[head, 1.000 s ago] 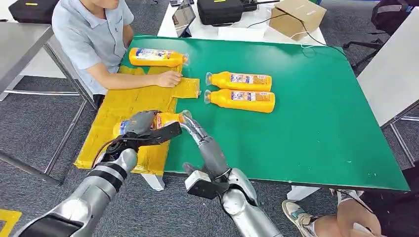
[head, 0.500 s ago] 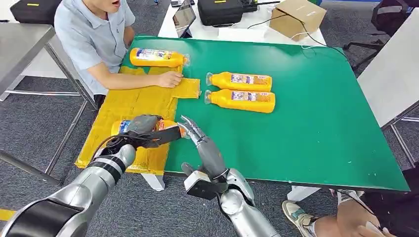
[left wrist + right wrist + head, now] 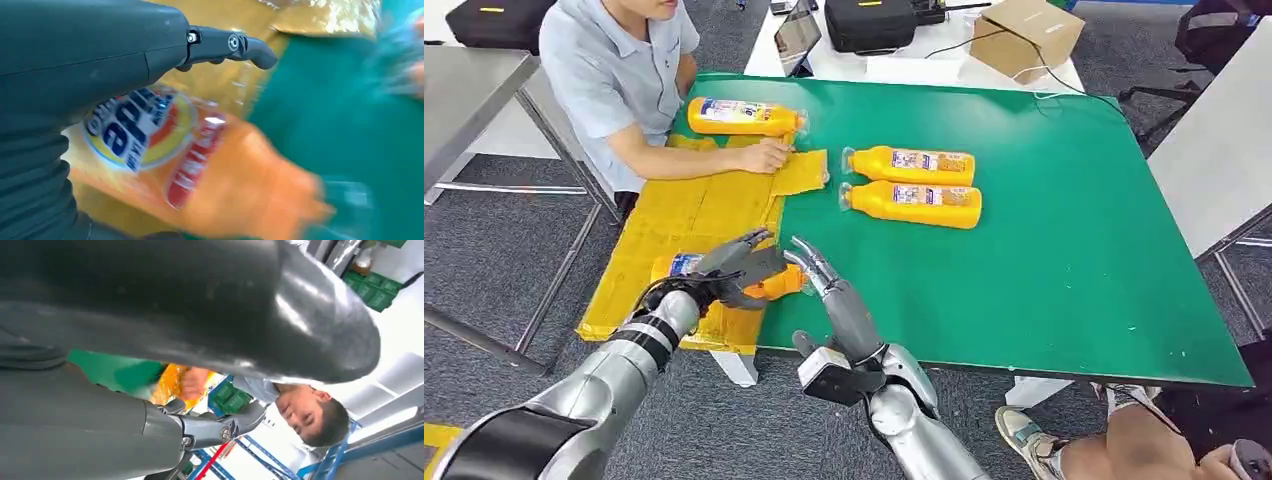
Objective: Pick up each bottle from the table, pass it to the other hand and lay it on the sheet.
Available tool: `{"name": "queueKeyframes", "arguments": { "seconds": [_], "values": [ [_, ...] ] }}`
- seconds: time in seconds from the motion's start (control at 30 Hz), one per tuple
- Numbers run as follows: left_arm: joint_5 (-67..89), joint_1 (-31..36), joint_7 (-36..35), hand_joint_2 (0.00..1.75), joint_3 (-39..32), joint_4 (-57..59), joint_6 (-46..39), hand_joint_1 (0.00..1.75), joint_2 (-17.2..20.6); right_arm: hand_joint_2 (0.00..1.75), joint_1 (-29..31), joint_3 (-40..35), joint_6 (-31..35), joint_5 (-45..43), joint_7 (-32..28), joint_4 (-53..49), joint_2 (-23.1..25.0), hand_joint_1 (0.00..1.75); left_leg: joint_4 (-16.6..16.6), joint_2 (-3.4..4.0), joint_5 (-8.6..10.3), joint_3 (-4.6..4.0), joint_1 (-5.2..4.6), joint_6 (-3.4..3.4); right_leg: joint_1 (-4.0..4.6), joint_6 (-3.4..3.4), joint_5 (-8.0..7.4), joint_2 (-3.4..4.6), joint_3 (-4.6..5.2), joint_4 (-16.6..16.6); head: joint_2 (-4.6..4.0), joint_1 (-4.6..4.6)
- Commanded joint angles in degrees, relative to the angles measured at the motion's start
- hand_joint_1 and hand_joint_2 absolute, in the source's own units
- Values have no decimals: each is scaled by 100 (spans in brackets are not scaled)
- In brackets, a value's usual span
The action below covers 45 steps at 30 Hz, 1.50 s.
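An orange bottle lies on the near end of the yellow sheet, its neck pointing toward the green table. My left hand hovers over it with fingers spread and lifted off; in the left wrist view the bottle is blurred beneath one straight finger. My right hand is held well above the table, fingers extended, holding nothing. Another bottle lies at the sheet's far end. Two more bottles lie side by side on the table.
A person sits at the far left, one hand resting on the sheet. Beyond the table stand a cardboard box, a black case and a tablet. A grey table flanks the left, a white one the right.
My left hand lowered the bottle onto the sheet and its fingers opened off it. My right hand stayed almost still, its fingers open.
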<state>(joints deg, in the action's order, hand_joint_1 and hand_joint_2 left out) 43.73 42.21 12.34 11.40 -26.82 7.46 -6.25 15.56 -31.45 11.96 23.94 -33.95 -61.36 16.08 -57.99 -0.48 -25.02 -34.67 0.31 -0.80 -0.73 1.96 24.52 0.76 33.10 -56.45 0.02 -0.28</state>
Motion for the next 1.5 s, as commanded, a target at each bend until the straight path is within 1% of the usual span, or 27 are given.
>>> {"name": "queueKeyframes", "arguments": {
  "seconds": [0.03,0.1,0.2,0.3,0.33,0.4,0.43,0.5,0.53,0.6,0.73,0.77,0.8,0.83,0.87,0.9,0.93,0.97,1.03,1.1,1.13,1.2,1.23,1.27,1.3,1.33,1.5],
  "values": [
    [-1337,-209,276,175,-911,-169,727,0,-110,0,415,-72,183,-123,-174,777,-33,0,10,15,0,21,1,3,3,-7,-3,6,-18,10,0,0],
    [-1811,-299,376,175,-1058,-442,739,0,-139,0,408,-90,202,-139,-203,745,-40,0,13,20,1,29,1,4,3,-9,-3,8,-24,13,0,0],
    [-2463,-488,347,175,-1075,-975,774,0,-127,0,362,-107,232,-168,-233,632,-69,0,6,9,2,13,0,2,1,-5,-1,2,-11,5,0,0],
    [-3194,-789,503,175,-1091,-1732,506,0,-122,0,281,-122,298,-177,-247,459,-121,0,3,11,-4,19,4,4,6,-8,4,0,-18,6,0,0],
    [-3664,-947,569,175,-1314,-2079,397,0,-236,0,228,-124,377,-162,-262,366,-147,0,2,10,-1,9,4,3,6,-5,1,2,-9,5,0,0],
    [-4447,-1331,356,175,-1390,-2890,378,0,-321,0,102,-172,456,-149,-243,151,-225,0,4,6,-1,8,2,2,4,-5,3,-3,-7,6,0,2],
    [-5058,-1593,444,175,-1508,-3393,305,0,-399,0,-9,-180,592,-120,-283,-19,-276,0,4,6,0,4,1,1,3,-3,2,-1,-3,6,0,0],
    [-5271,-1832,287,175,-1299,-3836,181,0,-303,0,-99,-211,573,-124,-245,-194,-341,0,4,9,-3,6,1,1,3,-3,3,1,-4,8,0,0],
    [-5442,-1961,380,175,-1283,-4078,73,0,-316,0,-172,-201,691,-67,-272,-313,-373,0,7,12,-7,18,3,2,6,-5,6,1,-16,13,0,2],
    [-5756,-2382,426,175,-1042,-4745,-104,0,-229,0,-418,-150,796,-8,-278,-776,-528,0,3,7,-1,-3,0,2,2,-3,2,0,6,7,0,2],
    [-5747,-2811,330,175,-855,-5246,-464,0,-162,0,-762,6,972,215,-259,-1374,-784,0,4,7,-6,-1,1,3,3,-5,6,-2,2,9,0,0],
    [-5739,-2912,316,175,-814,-5333,-571,0,-147,0,-843,84,1122,540,-54,-1442,-856,0,7,4,-9,9,0,2,2,-5,10,-7,-9,13,0,0],
    [-5738,-3060,327,175,-764,-5461,-607,0,-120,0,-933,177,1216,765,68,-1475,-940,0,6,-1,-1,-8,1,2,2,-3,4,-8,8,11,0,0],
    [-5713,-3183,332,175,-726,-5585,-630,0,-93,0,-968,249,1322,1016,190,-1417,-1004,0,10,-4,-6,8,0,2,3,-5,10,-14,-10,17,0,2],
    [-5592,-3408,406,175,-662,-5832,-704,0,-54,0,-1020,404,1564,1502,464,-1288,-1109,0,10,-1,-4,2,1,2,3,-4,6,-9,-4,18,0,0],
    [-5553,-3529,453,175,-645,-5984,-729,0,-49,0,-1024,494,1609,1615,455,-1180,-1182,0,11,1,-8,14,1,2,4,-6,10,-10,-17,20,0,0],
    [-5449,-3621,509,175,-612,-6112,-779,0,-31,175,-1027,600,1737,1786,484,-1067,-1224,0,9,2,-3,-5,0,0,1,-3,4,-4,5,15,0,0],
    [-5113,-3848,672,175,-525,-6389,-919,0,-4,175,-1089,853,1807,2091,845,-961,-1332,0,14,3,-7,14,0,0,3,-5,8,-8,-16,24,0,2],
    [-5088,-4117,676,175,-501,-6701,-921,0,-41,175,-1166,1114,1751,2210,811,-882,-1493,0,12,1,-7,11,1,1,3,-5,8,-10,-14,22,0,0],
    [-5066,-4376,631,175,-420,-6969,-869,0,-22,175,-1228,1415,1580,2517,1098,-762,-1628,0,14,-5,-7,13,-1,-1,0,-4,10,-16,-19,26,0,0],
    [-4986,-4466,681,175,-374,-7072,-861,0,-10,175,-1243,1538,1485,2592,1199,-724,-1677,0,9,-2,-4,-4,-3,-1,-4,-2,6,-9,2,19,0,0],
    [-4830,-4597,727,175,-290,-7256,-852,0,6,175,-1199,1754,1229,2723,1286,-588,-1740,0,8,-5,-6,-1,-2,-1,-4,-3,9,-13,-4,21,0,2],
    [-4827,-4601,726,175,-284,-7266,-851,0,3,175,-1188,1771,1215,2721,1283,-576,-1751,0,8,-2,-9,6,0,0,-2,-5,10,-12,-11,22,0,0],
    [-4783,-4588,705,175,-211,-7287,-802,0,31,175,-1037,1838,1071,2826,1386,-368,-1754,0,6,0,-7,-4,-2,-1,-3,-3,7,-8,0,19,0,0],
    [-4779,-4560,703,175,-193,-7277,-799,0,24,175,-950,1881,1036,2819,1376,-284,-1743,0,8,-2,-10,8,-3,0,-3,-6,11,-13,-12,20,0,0],
    [-4759,-4503,699,175,-156,-7237,-787,0,29,175,-813,1932,987,2818,1369,-104,-1722,0,6,-1,-5,-4,-2,0,-3,-5,6,-9,1,19,0,2],
    [-4767,-4281,628,175,-110,-6980,-786,0,-19,175,-222,2000,842,2919,1476,603,-1675,0,8,10,-2,1,-4,2,-1,-9,0,-1,-1,18,0,0]
  ]
}}
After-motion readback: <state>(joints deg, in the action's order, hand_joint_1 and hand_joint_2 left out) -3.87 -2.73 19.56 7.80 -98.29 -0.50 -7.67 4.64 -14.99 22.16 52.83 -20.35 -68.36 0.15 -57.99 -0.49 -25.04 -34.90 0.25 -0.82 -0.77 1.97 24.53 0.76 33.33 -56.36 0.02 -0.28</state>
